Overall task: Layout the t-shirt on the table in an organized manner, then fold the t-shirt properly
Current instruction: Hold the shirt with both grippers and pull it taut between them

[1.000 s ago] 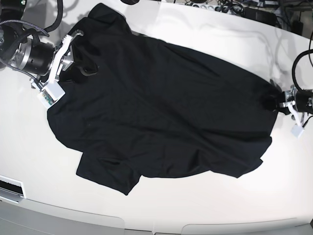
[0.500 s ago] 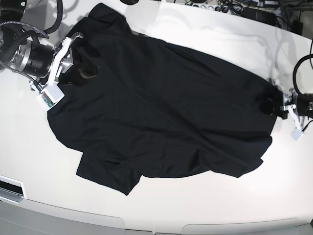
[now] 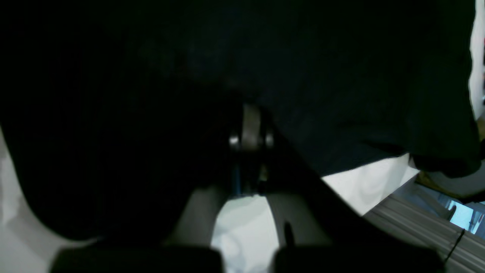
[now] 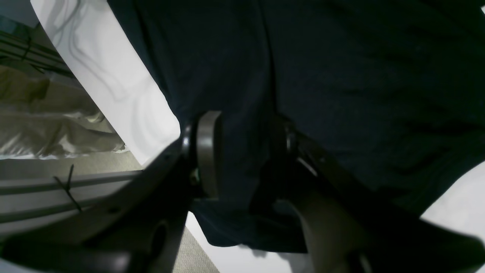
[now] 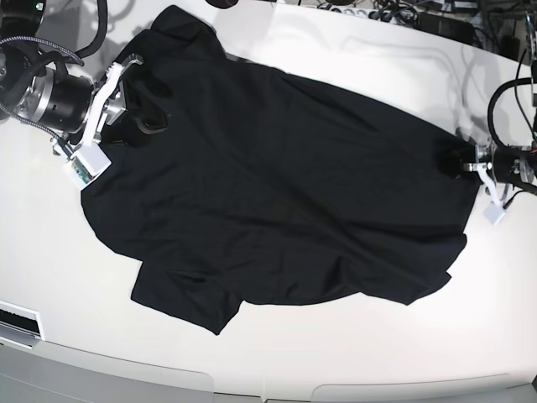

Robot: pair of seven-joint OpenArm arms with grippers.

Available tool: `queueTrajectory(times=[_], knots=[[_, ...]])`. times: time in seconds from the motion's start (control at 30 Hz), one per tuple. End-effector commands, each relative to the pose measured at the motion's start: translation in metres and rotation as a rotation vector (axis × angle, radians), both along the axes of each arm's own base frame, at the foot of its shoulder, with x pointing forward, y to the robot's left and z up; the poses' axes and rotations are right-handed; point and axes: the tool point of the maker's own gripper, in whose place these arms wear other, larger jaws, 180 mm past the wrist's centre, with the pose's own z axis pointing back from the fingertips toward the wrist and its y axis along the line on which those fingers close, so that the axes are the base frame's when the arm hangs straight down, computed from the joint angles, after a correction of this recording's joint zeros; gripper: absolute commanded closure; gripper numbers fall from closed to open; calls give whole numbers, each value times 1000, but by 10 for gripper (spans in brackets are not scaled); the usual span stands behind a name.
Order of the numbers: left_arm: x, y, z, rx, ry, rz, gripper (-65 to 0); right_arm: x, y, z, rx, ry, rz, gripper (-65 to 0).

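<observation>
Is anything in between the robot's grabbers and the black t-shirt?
Nothing visible. The right gripper has nothing between its fingers, and the left gripper is shut above the shirt's edge.

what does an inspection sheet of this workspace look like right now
surface: white glossy table, bare around the shirt
job's things: black t-shirt spread mostly flat, one sleeve folded at the near corner, some wrinkles
clutter: nothing seen on the table
end effectors: left end effector shut above the t-shirt edge at the base view's right; right end effector has nothing between its part-open jaws at the base view's left
cables: black cables loop by both arms; a tangle of cords sits beyond the far edge
surroundings: dark gear behind the table, floor visible in the wrist views
</observation>
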Motion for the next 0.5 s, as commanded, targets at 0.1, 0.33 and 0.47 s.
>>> queueTrajectory(times=[0.1, 0.33, 0.47], knots=[[39, 18, 48, -31, -136, 44, 0, 4, 1, 9, 16, -33, 8, -229], [43, 28, 62, -41, -160, 63, 0, 4, 1, 9, 16, -36, 10, -229], [29, 23, 43, -23, -110, 46, 0, 4, 1, 9, 16, -38, 10, -229]])
